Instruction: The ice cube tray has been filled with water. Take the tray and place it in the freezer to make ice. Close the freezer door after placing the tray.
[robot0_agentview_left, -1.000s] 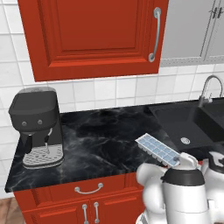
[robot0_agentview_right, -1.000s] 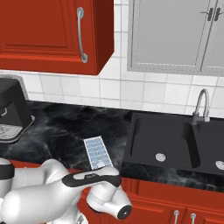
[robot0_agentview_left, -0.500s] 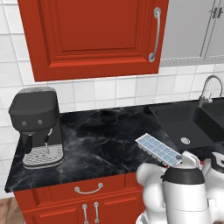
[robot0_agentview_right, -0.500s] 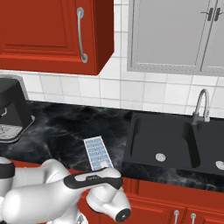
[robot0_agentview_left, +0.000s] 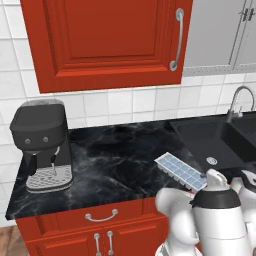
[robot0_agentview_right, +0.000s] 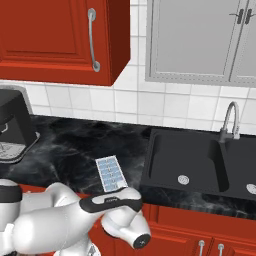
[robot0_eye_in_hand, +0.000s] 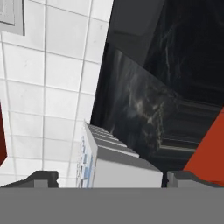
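A: Anything different about the ice cube tray (robot0_agentview_left: 181, 171) compared with a second ago?

B: No. It lies flat on the black marble counter (robot0_agentview_left: 115, 165) in the same spot as before, near the front edge and just beside the sink (robot0_agentview_right: 192, 162), its cells of water (robot0_agentview_right: 111, 173) facing up. The arm has shifted slightly.

A: And the gripper (robot0_eye_in_hand: 109, 177)?

B: In the hand view its two fingertips (robot0_eye_in_hand: 41, 177) stand wide apart with the tray's near end between them. They are spread, not clamped; I can't see either one touching the tray. I'd say the grasp is lined up but not yet made, so the whole task is still ahead.

A: What surrounds the tray?

B: Well away from it, on the side opposite the sink, sits a black coffee machine (robot0_agentview_left: 42, 145). Behind the tray is a white tiled wall (robot0_agentview_right: 150, 102); above it hangs a red wall cabinet (robot0_agentview_left: 107, 42), with a grey one (robot0_agentview_right: 200, 40) over the sink. The faucet (robot0_agentview_right: 229, 120) rises behind the sink, and red drawers (robot0_agentview_left: 100, 217) run below the counter.
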